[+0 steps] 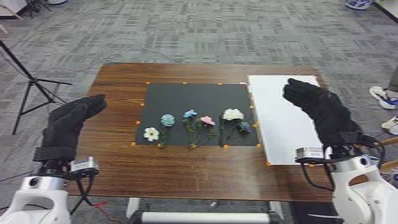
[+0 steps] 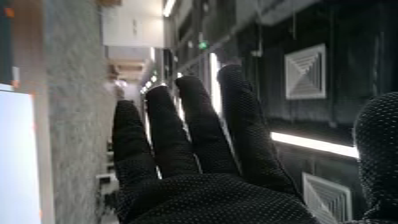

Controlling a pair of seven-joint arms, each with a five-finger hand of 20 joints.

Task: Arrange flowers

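Right hand (image 1: 313,98) open, empty at three o'clock of the black mat (image 1: 194,97), left hand (image 1: 73,122) mostly closed, empty at nine, and I reckoned the flowers (image 1: 168,120) lying toward six wanted gentle pinching by their stems (image 1: 163,135)!

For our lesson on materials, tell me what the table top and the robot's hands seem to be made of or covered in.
The table top looks like wood or wood-effect laminate: brown, streaked with grain. The right hand wears black fabric, matt, with a fine dotted texture. The left hand appears covered in similar dull black cloth.
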